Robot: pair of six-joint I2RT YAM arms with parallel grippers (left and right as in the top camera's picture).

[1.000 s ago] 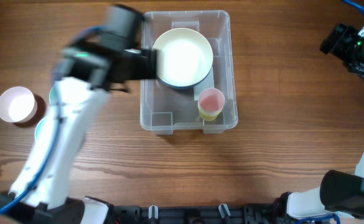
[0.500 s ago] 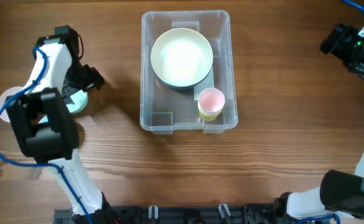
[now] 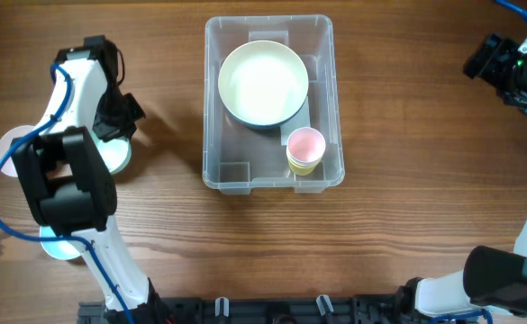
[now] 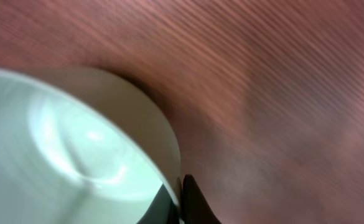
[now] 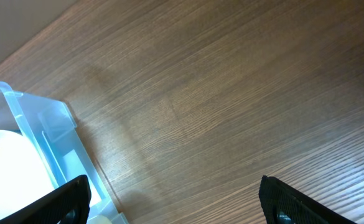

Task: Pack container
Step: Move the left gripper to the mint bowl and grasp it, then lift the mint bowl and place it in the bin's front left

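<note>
The clear container [image 3: 211, 108] stands at the table's middle, holding a cream bowl [image 3: 263, 83] and a pink cup nested in a yellow cup [image 3: 305, 148]. Far left of it, my left gripper [image 3: 112, 133] is over a pale green bowl [image 3: 116, 157]. The left wrist view shows that pale green bowl [image 4: 63, 155] with its rim pinched between my shut fingers [image 4: 191, 202]. My right gripper [image 5: 182, 208] hangs open over bare wood at the table's far right, nothing between its fingers. The container's corner [image 5: 42, 134] shows at that view's left edge.
A white bowl [image 3: 11, 148] sits partly hidden behind the left arm at the far left. A light blue round object [image 3: 60, 247] peeks out under the arm nearer the front. The right arm's body [image 3: 511, 63] is at the front right corner.
The left arm swung away from the cream bowl in the container to the far left, came down over the pale green bowl, and its fingers closed on the rim. The right arm stayed still.
</note>
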